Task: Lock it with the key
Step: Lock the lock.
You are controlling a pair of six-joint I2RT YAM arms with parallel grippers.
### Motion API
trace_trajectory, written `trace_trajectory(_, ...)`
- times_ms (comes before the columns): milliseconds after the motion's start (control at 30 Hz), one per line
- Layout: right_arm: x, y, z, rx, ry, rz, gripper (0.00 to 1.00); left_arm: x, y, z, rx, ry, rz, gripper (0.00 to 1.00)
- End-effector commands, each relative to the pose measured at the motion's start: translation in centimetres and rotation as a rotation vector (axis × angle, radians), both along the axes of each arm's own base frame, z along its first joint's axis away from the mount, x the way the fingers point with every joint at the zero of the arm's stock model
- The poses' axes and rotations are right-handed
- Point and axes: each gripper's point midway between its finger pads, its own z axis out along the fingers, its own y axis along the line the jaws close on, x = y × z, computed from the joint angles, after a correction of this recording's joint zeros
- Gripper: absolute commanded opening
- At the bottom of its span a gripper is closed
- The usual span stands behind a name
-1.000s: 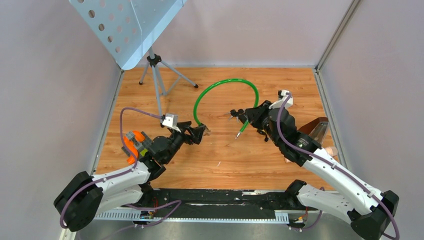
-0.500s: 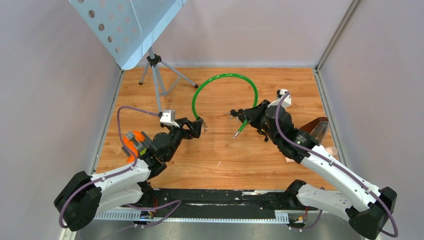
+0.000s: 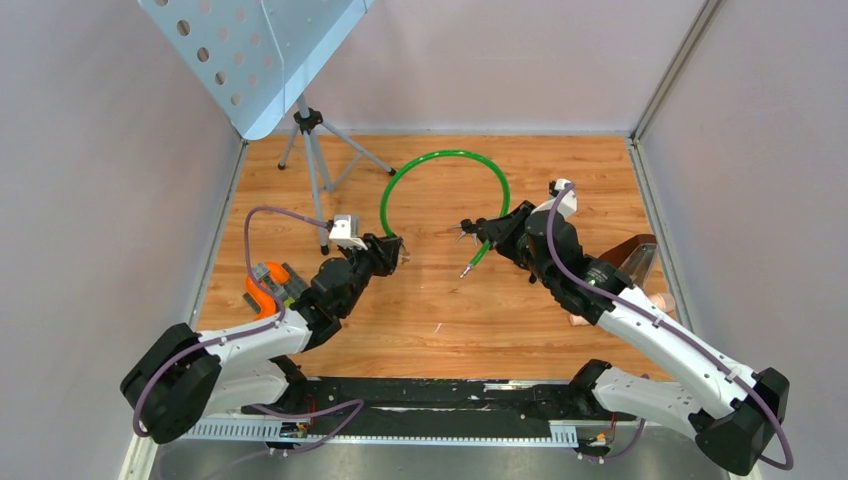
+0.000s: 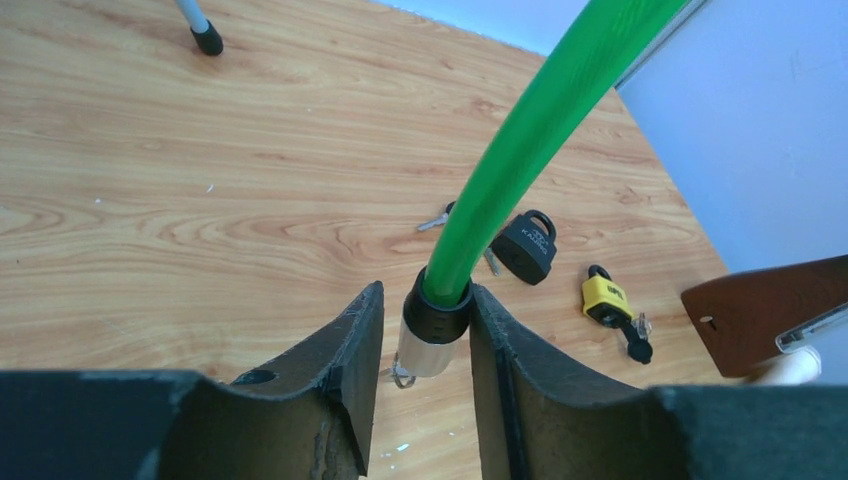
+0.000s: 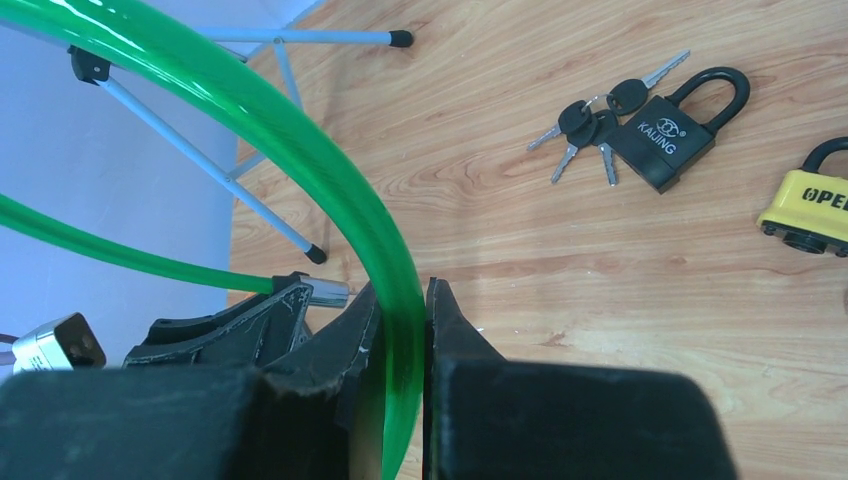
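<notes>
Green plastic-sheathed cable lock, arched across the upper middle of the overhead frame above the wood-grain tabletop, with both ends turned down towards the arms. Its black-collared, silver-barrelled end sits at the lower centre of the left wrist view between the fingers of the left gripper. This gripper stands partly open astride it: the finger on the frame's right touches the collar and a slim gap shows on the other side, so the barrel is bracketed rather than clamped. The right gripper is closed on the cable a little above its thin pin-tipped end, the green sheath pinched between both fingers at the lower centre of the right wrist view. In the upper right of that view lie a black rectangular padlock, a bunch of black-headed keys against its left side, and, at the right edge and apart from them, a yellow padlock. A brown flat panel lies at the tabletop's right edge. A grey metal tripod carrying a perforated pale-blue metal sheet occupies the upper left.
</notes>
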Motion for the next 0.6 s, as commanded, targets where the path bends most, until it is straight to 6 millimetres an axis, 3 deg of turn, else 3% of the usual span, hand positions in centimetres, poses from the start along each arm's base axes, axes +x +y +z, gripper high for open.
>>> trace_trajectory(0,0.4,1.0,3.9,0.129,-0.065,0.005,0.00,0.9,-0.6,3.2,-0.080,-0.059,0.011,0.42)
trace_trajectory(267,0.1,1.1,3.5,0.132,-0.057,0.014,0.00,0.9,-0.9,3.6,-0.081,-0.070,-0.001,0.31)
trace_trajectory(367,0.0,1.1,3.4,0.131,-0.055,0.020,0.00,0.9,-1.0,3.9,-0.085,-0.081,-0.006,0.16)
trace_trajectory(400,0.0,1.1,3.3,0.131,-0.054,0.022,0.00,0.9,-1.1,3.9,-0.083,-0.084,-0.014,0.04)
trace_trajectory(433,-0.1,1.2,3.2,0.127,-0.052,0.025,0.00,0.8,-1.3,4.1,-0.087,-0.091,-0.022,0.01)
trace_trajectory(567,0.0,1.6,3.0,0.114,-0.076,0.045,0.00,-0.1,-2.8,5.7,-0.120,-0.127,-0.124,0.00)
